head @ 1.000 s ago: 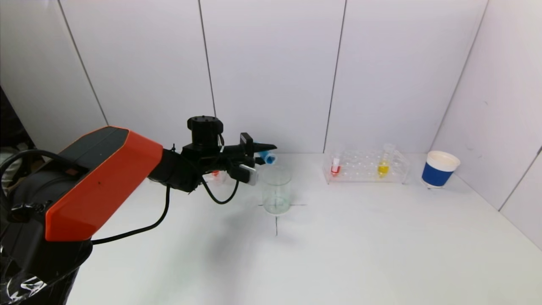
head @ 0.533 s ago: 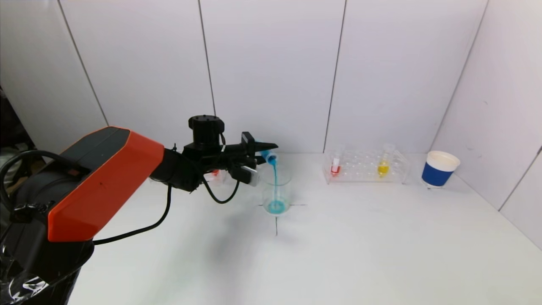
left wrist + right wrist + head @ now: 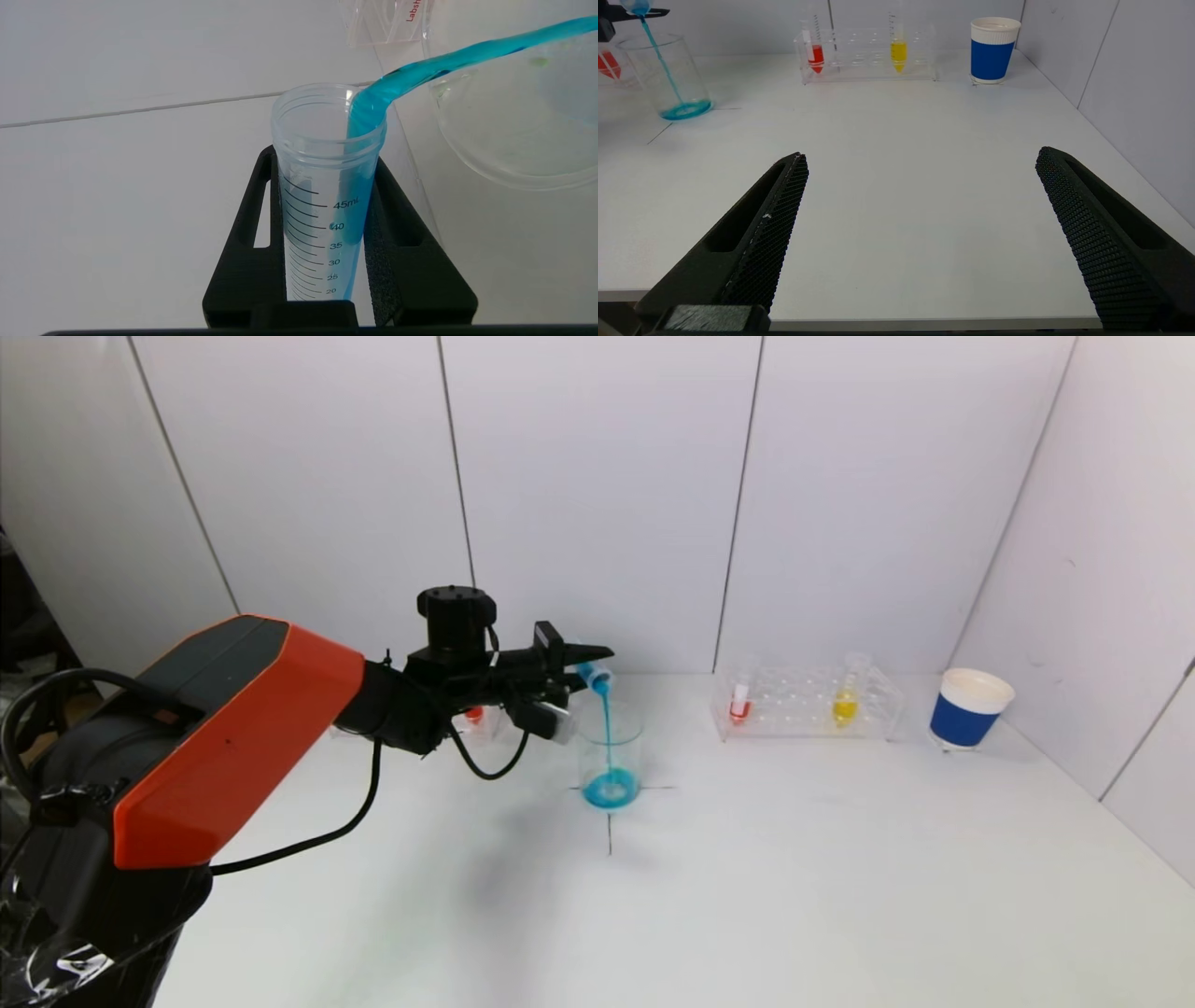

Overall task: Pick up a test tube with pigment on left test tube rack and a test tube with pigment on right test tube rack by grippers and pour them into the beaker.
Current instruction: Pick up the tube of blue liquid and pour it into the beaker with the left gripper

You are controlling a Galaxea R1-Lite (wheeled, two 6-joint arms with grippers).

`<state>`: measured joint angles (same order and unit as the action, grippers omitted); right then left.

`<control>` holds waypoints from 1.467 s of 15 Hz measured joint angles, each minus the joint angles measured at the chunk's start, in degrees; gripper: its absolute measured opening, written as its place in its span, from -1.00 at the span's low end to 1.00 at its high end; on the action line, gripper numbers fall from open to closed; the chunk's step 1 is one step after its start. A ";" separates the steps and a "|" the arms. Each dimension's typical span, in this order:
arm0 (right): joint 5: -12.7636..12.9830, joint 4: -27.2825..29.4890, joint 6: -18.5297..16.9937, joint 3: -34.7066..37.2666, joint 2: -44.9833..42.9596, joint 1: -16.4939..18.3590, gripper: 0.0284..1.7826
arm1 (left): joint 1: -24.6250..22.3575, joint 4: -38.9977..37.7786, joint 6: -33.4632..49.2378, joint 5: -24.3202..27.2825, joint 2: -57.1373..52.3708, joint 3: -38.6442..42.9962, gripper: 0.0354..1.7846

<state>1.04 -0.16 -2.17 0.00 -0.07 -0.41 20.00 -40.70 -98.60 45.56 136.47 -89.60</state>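
My left gripper [image 3: 583, 670] is shut on a clear graduated test tube [image 3: 322, 196], tipped mouth-down over the glass beaker [image 3: 610, 756]. A thin blue stream [image 3: 606, 733] runs from the tube's mouth into the beaker, where blue pigment [image 3: 610, 791] pools at the bottom. The left rack is mostly hidden behind my left arm; one red tube [image 3: 474, 715] of it shows. The right rack [image 3: 808, 702] holds a red tube [image 3: 739, 702] and a yellow tube [image 3: 845, 705]. My right gripper [image 3: 922, 158] hangs open and empty over the table's near edge, out of the head view.
A blue paper cup [image 3: 969, 709] stands right of the right rack, near the side wall. White wall panels close off the back and right of the table [image 3: 794, 877]. Black cross marks lie under the beaker.
The left gripper has tipped the tube further. Blue pigment started pouring, and the pool in the beaker has grown from nothing. The right arm has not moved.
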 joint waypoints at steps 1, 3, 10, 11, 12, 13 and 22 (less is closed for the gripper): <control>0.01 0.00 0.00 0.00 0.00 0.00 0.99 | 0.05 -0.02 -0.57 -0.02 0.00 -0.09 -0.49; 0.01 0.00 -0.02 0.00 0.00 0.00 0.99 | 0.15 0.00 -1.45 -0.16 0.00 -0.12 -0.49; 0.01 0.00 -0.02 0.00 0.00 0.00 0.99 | 0.39 0.00 -4.27 -0.49 -0.04 -0.34 -0.49; 0.01 0.02 -0.02 0.00 0.00 0.01 0.99 | 0.46 0.05 -4.38 -0.80 -0.04 -0.54 -0.49; 0.00 0.02 0.00 0.00 0.00 0.01 0.99 | 0.48 0.07 -4.82 -1.02 -0.04 -0.74 -0.49; 0.00 0.00 -0.02 0.00 0.00 0.01 0.99 | 0.48 0.11 -5.32 -1.12 -0.06 -0.85 -0.49; 0.00 0.00 -0.02 0.00 0.00 0.00 0.99 | 0.57 0.68 -8.98 -1.16 -0.72 -1.11 -0.49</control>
<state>1.04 -0.16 -2.19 0.00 -0.07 -0.41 20.58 -40.02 -107.58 44.40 135.75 -90.71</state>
